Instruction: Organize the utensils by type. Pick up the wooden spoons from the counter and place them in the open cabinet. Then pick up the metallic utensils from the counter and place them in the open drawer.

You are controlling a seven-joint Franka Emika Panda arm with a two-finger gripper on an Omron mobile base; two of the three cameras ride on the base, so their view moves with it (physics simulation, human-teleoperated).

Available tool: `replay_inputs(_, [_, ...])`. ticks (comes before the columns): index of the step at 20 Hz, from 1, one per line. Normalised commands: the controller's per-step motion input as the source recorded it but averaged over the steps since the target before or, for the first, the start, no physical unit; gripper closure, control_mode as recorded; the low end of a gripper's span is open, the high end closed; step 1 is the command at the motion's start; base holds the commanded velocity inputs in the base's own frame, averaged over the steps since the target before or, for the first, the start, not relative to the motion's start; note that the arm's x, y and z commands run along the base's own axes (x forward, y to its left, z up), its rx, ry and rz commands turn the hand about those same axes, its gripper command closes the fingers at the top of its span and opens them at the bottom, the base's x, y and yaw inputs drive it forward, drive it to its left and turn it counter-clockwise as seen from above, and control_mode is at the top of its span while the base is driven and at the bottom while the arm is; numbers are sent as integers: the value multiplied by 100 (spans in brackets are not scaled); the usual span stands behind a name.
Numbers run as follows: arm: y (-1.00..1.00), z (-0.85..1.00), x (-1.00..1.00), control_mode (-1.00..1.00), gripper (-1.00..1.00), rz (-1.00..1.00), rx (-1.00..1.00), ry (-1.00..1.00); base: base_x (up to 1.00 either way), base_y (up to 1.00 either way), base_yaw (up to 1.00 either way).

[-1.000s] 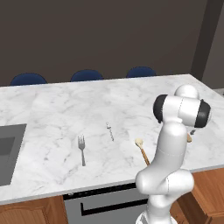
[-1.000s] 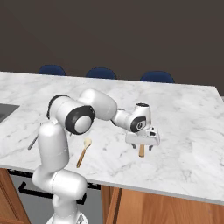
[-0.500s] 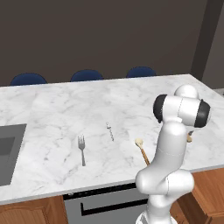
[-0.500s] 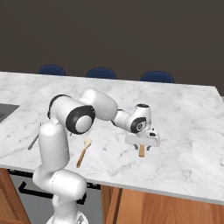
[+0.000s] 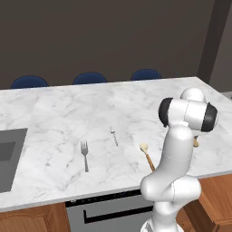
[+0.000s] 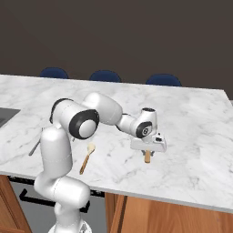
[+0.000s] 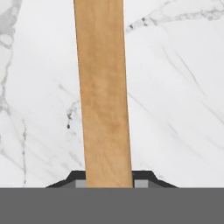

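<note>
The wooden spoon (image 7: 105, 96) lies flat on the counter (image 6: 195, 136) directly beneath the gripper (image 6: 148, 152), its brown handle running straight between the two fingertips (image 7: 142, 179) and on away along the hand's line of sight. The jaws sit snug against both sides of the handle, apparently clamped on it. A second wooden spoon (image 6: 87, 157) lies near, back toward the arm's base, with the fork (image 5: 84, 154) and metal spoon (image 5: 113, 135) farther that way; no writing or labels can be read.
</note>
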Motion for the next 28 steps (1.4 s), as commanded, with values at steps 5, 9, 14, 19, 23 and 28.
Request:
replay_inputs(5, [0,0,0,-100,100,0,0,0,0,0,0])
replay_inputs(9, [0,6,0,-100,100,0,0,-1,0,0,0])
replay_inputs(14, [7,58,0,-100,100,0,0,0,0,0,0])
replay_inputs(19, [36,98,0,-100,100,0,0,0,0,0,0])
replay_inputs(23, [70,90,0,-100,100,2,0,0,0,0,0])
replay_inputs(28, [88,93,-1,-100,100,0,1,0,0,0,0])
